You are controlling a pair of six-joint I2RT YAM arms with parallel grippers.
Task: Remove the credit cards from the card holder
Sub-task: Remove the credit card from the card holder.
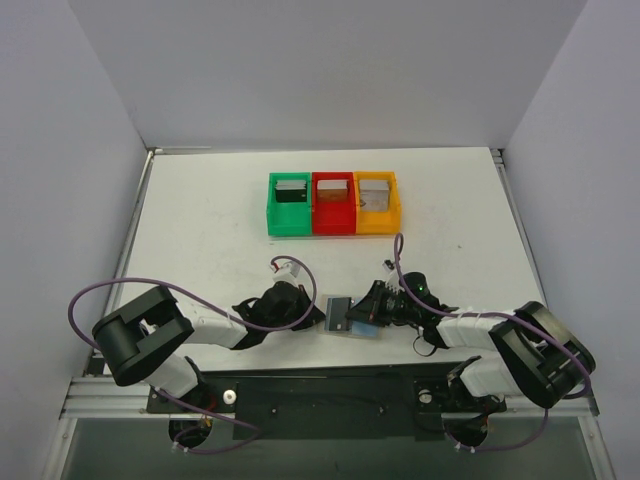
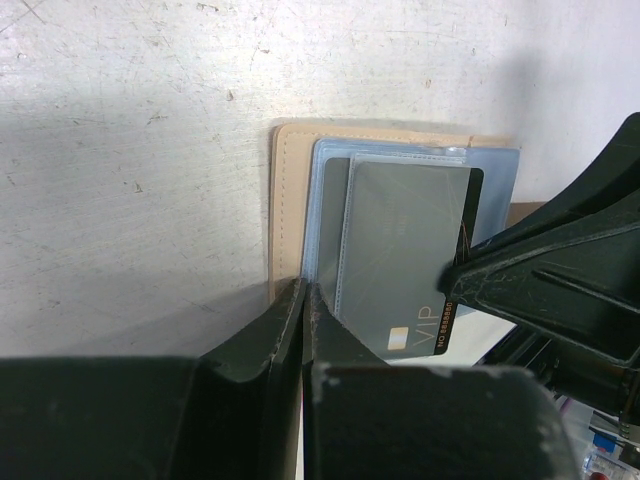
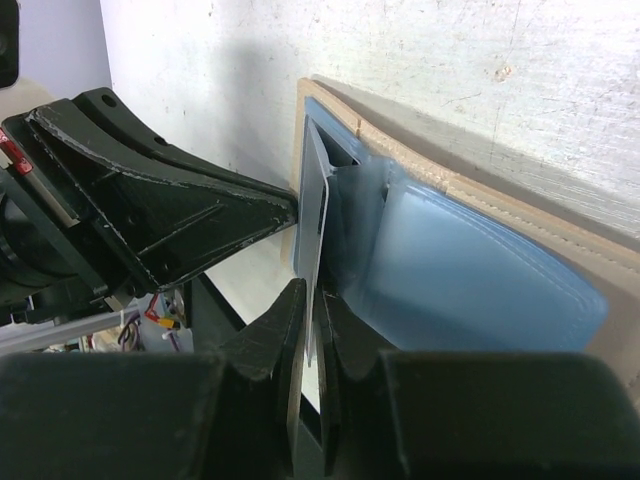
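**Views.** Only the top external view shows the whole layout. A small flat tan card holder [image 1: 345, 317] with bluish-grey pocket panels lies on the white surface [image 1: 210, 250], near its near edge and between the two arms. At the far side, a green plastic bin [image 1: 290, 205], a red plastic bin [image 1: 333, 204] and an orange plastic bin [image 1: 377, 203] are set in a touching row, each with a flat card-like item inside.

Only the left wrist view shows the face of the grey rectangular credit card [image 2: 405, 250], with a black edge strip and "VIP" lettering. The card is seen partly out of its clear pocket in the card holder [image 2: 290, 200]. In the right wrist view the credit card [image 3: 318, 230] is seen edge-on as a thin pale strip, and the pocket film of the card holder [image 3: 480, 270] is seen bulging.

**Jaws.** The right gripper [image 3: 315, 312] [image 1: 357, 320] [image 2: 460, 285] is set around the exposed edge of the credit card, with the jaws almost together. The jaws of the left gripper [image 2: 305, 295] [image 1: 322, 316] [image 3: 285, 210] are drawn narrow, and their tips are set at the tan border of the card holder. Whether the border is pinched between them cannot be told.

**Room.** The two grippers face each other a short way apart over the card holder. Bare surface lies to the left of the card holder and on its far side. The bins stand well apart from it.
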